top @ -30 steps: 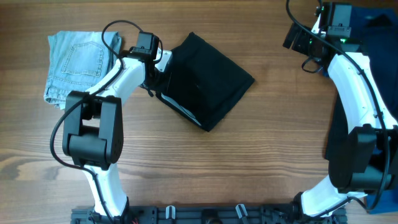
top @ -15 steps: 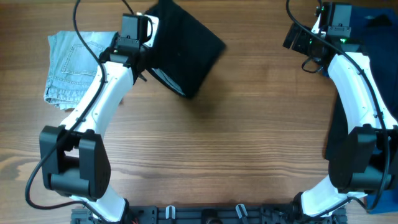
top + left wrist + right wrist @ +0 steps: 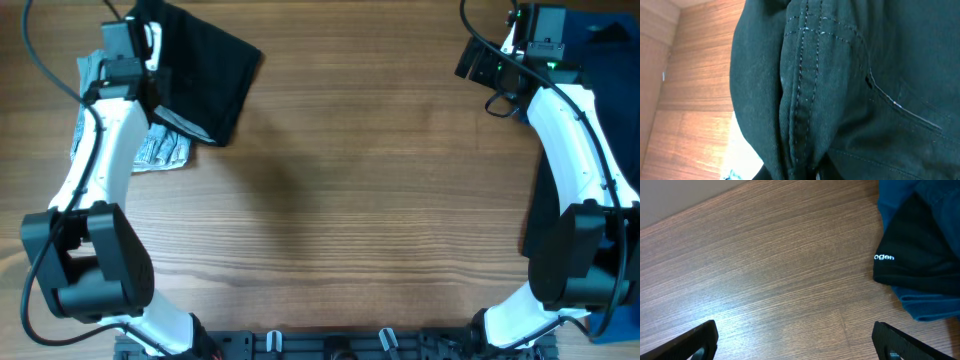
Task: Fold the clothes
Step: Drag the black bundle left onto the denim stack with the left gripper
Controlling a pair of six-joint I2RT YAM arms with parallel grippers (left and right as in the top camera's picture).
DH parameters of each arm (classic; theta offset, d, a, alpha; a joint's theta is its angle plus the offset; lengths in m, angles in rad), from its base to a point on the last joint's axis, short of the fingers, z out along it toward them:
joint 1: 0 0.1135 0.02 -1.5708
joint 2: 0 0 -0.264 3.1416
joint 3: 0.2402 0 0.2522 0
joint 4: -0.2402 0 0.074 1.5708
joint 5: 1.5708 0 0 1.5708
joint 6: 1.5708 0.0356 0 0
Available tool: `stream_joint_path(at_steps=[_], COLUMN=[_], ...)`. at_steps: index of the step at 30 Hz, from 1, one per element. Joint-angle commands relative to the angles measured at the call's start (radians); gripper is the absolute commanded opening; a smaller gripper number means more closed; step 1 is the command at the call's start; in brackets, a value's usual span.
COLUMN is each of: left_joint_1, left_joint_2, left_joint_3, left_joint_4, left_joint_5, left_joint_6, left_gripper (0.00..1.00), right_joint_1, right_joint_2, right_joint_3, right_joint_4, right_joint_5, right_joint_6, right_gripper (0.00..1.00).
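Note:
My left gripper (image 3: 148, 58) is shut on the folded black shorts-like garment (image 3: 205, 65) at the table's far-left corner. The garment hangs over the light-blue denim piece (image 3: 160, 150), covering only its right part. Black seamed fabric (image 3: 850, 85) fills the left wrist view and hides the fingers. My right gripper (image 3: 802, 345) stands open over bare wood at the far right, its fingertips (image 3: 697, 339) wide apart with nothing between them. To its right lie a royal-blue garment (image 3: 935, 307) and a black one (image 3: 920, 240) with white lettering.
The royal-blue and black clothes pile (image 3: 605, 40) runs along the table's right edge behind the right arm (image 3: 565, 115). The wooden table (image 3: 350, 200) spreads between the two arms. A rail of clips (image 3: 330, 345) lines the near edge.
My left arm has swung left and back, carrying the black garment from left of centre to the far-left corner, over the denim piece. The right arm has not moved.

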Motion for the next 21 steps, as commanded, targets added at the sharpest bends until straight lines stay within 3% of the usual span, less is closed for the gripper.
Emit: stream_joint_path(at_steps=[1,13,21], left_joint_1=[0.07,0.275,0.331], left_joint_2=[-0.06,-0.116,0.031], left_joint_3=[0.004,0.009,0.009], left_joint_4=[0.01,0.025,0.063], left_joint_5=[0.071,0.2,0.206], left_joint_6=[0.017,-0.01,-0.009], left_gripper=[0.04,0.04,0.04], right_joint_1=[0.004,0.004,0.004], right_joint_2=[0.006,0.006,0.006], right_joint_3=[-0.002,-0.002,-0.002], right_joint_4=[0.003,0.002,0.003], right_joint_5=[0.018,0.018,0.018], right_joint_6=[-0.001,-0.001,-0.001], right_gripper=[0.99,1.0,0.99])
